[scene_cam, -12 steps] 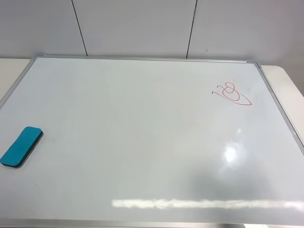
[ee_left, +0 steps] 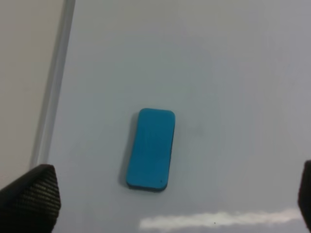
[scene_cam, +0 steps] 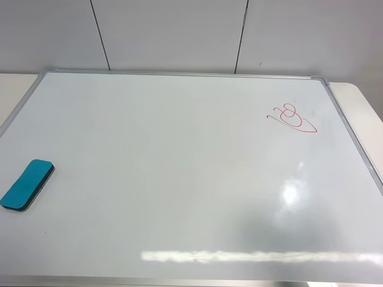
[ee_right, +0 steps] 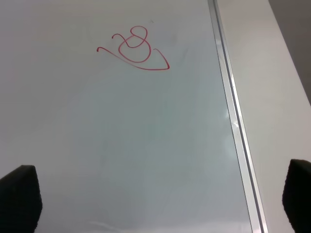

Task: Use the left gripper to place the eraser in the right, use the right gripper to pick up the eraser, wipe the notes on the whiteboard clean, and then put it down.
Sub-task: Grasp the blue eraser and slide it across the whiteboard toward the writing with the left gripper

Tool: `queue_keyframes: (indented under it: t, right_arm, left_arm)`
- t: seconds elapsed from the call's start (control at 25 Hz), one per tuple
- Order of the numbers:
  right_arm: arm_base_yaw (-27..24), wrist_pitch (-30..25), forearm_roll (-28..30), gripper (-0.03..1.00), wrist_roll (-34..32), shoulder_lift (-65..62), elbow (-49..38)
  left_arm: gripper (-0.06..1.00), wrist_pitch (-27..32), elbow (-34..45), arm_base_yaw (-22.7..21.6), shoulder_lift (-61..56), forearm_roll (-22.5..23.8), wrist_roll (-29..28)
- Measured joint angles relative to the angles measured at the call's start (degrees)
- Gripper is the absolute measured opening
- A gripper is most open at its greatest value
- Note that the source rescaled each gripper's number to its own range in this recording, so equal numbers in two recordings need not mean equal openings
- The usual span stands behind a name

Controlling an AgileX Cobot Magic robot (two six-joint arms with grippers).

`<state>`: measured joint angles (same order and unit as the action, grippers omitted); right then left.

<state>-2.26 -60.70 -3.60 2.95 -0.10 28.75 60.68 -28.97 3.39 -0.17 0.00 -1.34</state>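
Left wrist view shows the teal-blue rounded eraser (ee_left: 150, 149) with dark base lying flat on the glossy white silver-framed whiteboard (scene_cam: 179, 149) near its left frame, well apart from the red scribbled notes (scene_cam: 292, 118); the black-fingered left gripper (ee_left: 167, 201) hangs above it, jaws wide and empty; the right gripper (ee_right: 159, 199) likewise, near the notes; best to descend centred, straddling the eraser's narrow width squarely.

On the whiteboard (scene_cam: 179, 167) you have flat, unobstructed room across its middle and right. The sole raised obstacle is the eraser (scene_cam: 27, 185), lying flat near the left edge, with open board on every side of it. The notes (scene_cam: 292, 118) are flat ink only. A low silver frame (scene_cam: 179, 73) rims the board.
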Motion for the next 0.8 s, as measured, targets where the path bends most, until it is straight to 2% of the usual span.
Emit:
queue_keyframes:
  t: [0.24,0.4,0.48,0.52,0.56,0.64,0.72,0.8]
  right_arm:
    - [0.0,0.0,0.0,1.00,0.0,0.0,0.0]
    - [0.0,0.0,0.0,1.00,0.0,0.0,0.0]
    - [0.0,0.0,0.0,1.00,0.0,0.0,0.0]
    - [0.0,0.0,0.0,1.00,0.0,0.0,0.0]
    - [0.0,0.0,0.0,1.00,0.0,0.0,0.0]
    - [0.0,0.0,0.0,1.00,0.0,0.0,0.0]
    - [0.0,0.0,0.0,1.00,0.0,0.0,0.0]
    - [0.0,0.0,0.0,1.00,0.0,0.0,0.0]
  left_arm:
    - [1.00,-1.7,-5.2,0.0,10.4,0.0,0.8]
    - [0.96,-3.9,-8.4,0.0,25.7,0.8,3.5]
    - [0.78,-4.2,-10.6,0.0,35.3,2.0,5.2]
    - [0.63,-4.3,-11.9,0.0,40.2,2.4,5.4]
    - [0.42,-4.3,-13.2,0.0,44.1,2.7,5.4]
    - [0.15,-4.7,-16.0,0.0,52.8,3.8,5.2]
    - [0.05,-5.5,-18.5,0.0,60.4,5.0,4.2]
    - [0.02,-5.8,-20.8,0.0,67.9,5.9,3.4]
